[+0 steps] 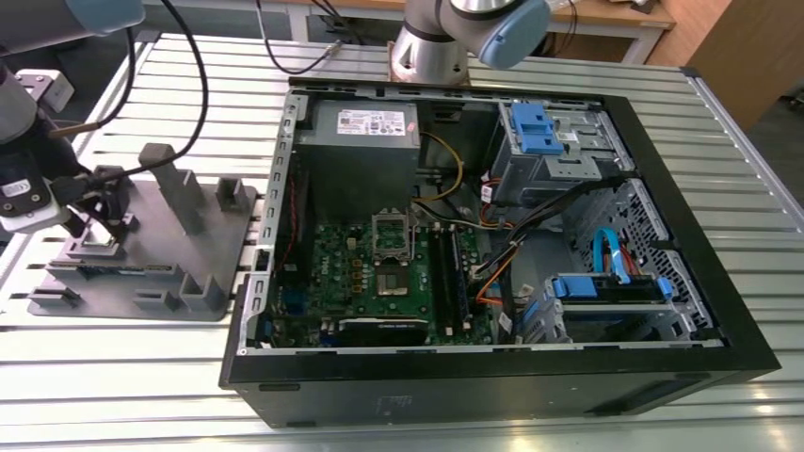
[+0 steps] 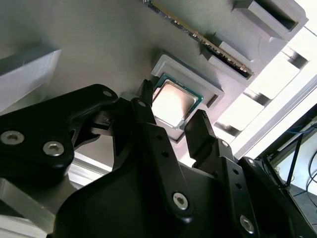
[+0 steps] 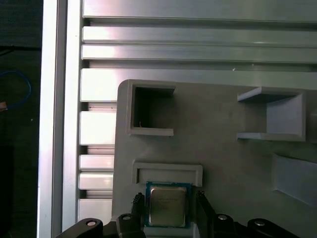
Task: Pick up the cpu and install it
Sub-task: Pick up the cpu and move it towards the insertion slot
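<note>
At exterior view's left, black two-finger gripper (image 1: pixel 101 218) hangs over the matte grey plastic tray w/ moulded blocks (image 1: pixel 188 273), which lies on the slatted aluminium table (image 1: pixel 126 377). Both wrist views: small flat square cpu w/ shiny silver-grey metal top (image 3: pixel 168 206) (image 2: pixel 174 101) sits flat in a raised rectangular pocket of the tray (image 3: pixel 223 163) (image 2: pixel 99 39). Gripper (image 3: pixel 169 196) (image 2: pixel 172 110) fingers (image 3: pixel 137 201) are spread, one each side of the chip, w/ a slim gap showing on both sides in the first wrist view, so straddling, not clamped. Cpu not lifted. Well apart, toward exterior view's right: open black PC case (image 1: pixel 503 377) lying on its side, green motherboard (image 1: pixel 377 273) inside w/ hollow rectangular metal socket frame (image 1: pixel 391 235), grey power-supply box (image 1: pixel 364 127) beyond it.
</note>
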Available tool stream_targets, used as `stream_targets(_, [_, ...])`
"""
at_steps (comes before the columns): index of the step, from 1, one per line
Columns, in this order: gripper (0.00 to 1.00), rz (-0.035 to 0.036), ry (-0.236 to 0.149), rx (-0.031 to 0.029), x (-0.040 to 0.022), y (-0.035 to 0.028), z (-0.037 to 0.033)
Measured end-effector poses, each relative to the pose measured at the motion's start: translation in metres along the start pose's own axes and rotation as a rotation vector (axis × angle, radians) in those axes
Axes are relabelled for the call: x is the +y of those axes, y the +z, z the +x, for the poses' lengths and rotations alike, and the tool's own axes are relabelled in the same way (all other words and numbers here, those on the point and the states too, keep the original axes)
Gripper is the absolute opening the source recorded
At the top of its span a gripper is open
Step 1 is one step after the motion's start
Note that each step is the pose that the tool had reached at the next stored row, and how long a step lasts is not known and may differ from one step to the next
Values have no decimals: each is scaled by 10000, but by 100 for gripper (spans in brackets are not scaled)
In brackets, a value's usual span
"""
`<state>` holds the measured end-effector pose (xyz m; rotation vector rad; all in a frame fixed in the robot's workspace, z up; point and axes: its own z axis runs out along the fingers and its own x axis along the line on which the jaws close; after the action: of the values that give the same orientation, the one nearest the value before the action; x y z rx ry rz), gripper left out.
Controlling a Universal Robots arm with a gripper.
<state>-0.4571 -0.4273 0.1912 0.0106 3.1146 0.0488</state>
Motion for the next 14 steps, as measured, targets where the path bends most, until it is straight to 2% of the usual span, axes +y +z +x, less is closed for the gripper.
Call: stream_targets(14, [53,2,1,-6,3,42,2])
